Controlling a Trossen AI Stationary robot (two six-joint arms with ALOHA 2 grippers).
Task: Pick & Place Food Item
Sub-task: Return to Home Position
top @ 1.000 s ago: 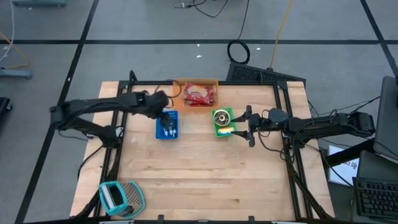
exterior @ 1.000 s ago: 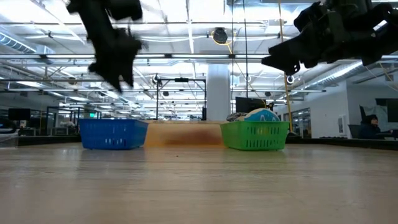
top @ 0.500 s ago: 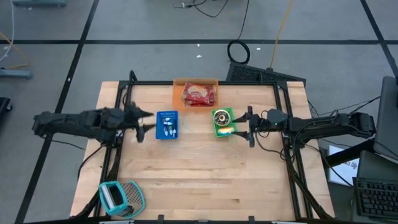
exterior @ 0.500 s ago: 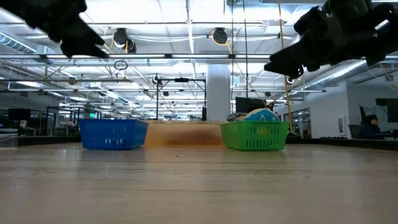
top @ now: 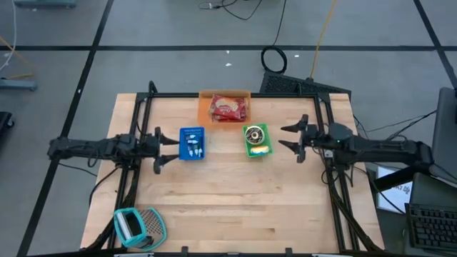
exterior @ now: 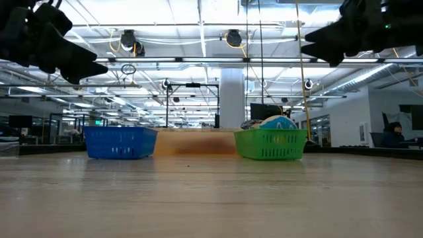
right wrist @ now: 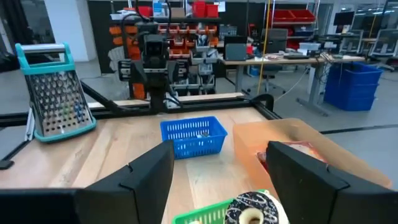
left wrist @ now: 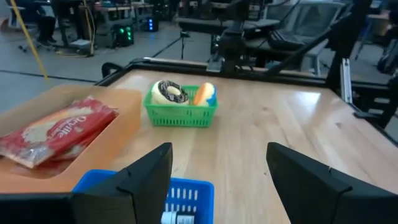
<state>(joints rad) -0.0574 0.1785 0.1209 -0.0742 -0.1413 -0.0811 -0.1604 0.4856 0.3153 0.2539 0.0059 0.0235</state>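
Observation:
A blue basket [top: 191, 143] with small white items stands at the table's middle. To its right is a green basket [top: 255, 140] holding a chocolate donut [left wrist: 169, 92] and a yellow-orange item [left wrist: 204, 94]. Behind them, a red food packet [top: 228, 108] lies in an orange tray [top: 203, 107]. My left gripper [top: 163, 150] hovers open and level, just left of the blue basket. My right gripper [top: 285, 138] hovers open and level, right of the green basket. Neither has anything between its fingers.
A teal-framed grater [top: 136, 225] lies at the table's near left corner. Black frame rails [top: 136, 171] run along the table's left and right sides under the arms. Bare wood [top: 235, 200] stretches across the near half.
My left gripper has drawn back from above the blue basket toward the table's left edge, rising and tipping from pointing down to level. My right gripper has pulled back from the green basket toward the table's right edge and risen slightly. The baskets and tray have kept still.

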